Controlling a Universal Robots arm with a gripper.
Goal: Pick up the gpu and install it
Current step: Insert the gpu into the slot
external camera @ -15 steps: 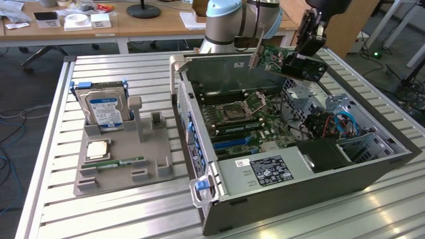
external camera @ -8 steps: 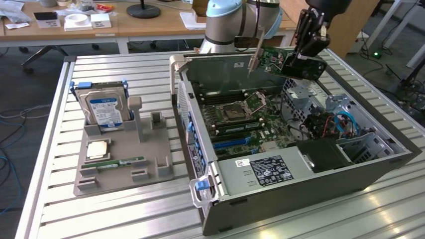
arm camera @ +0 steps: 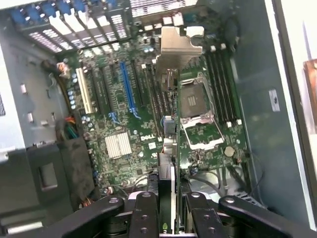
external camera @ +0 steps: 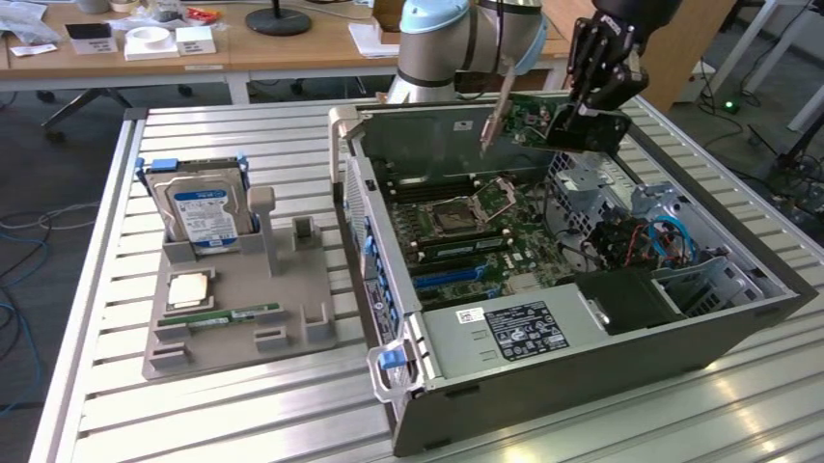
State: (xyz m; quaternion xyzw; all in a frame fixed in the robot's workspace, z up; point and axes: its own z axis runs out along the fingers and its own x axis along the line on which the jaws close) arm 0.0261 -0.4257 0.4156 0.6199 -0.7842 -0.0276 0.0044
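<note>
The gpu (external camera: 526,108) is hanging clear above the open case (external camera: 554,386), my jaws closed on its edge; I'm reading DELL on the motherboard (arm camera: 148,145).

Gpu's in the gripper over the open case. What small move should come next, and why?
Probably a short sideways shift toward the long blue slot before lowering: the gripper holds the gpu edge-on above the motherboard, lined up nearer the CPU socket than that slot.
</note>
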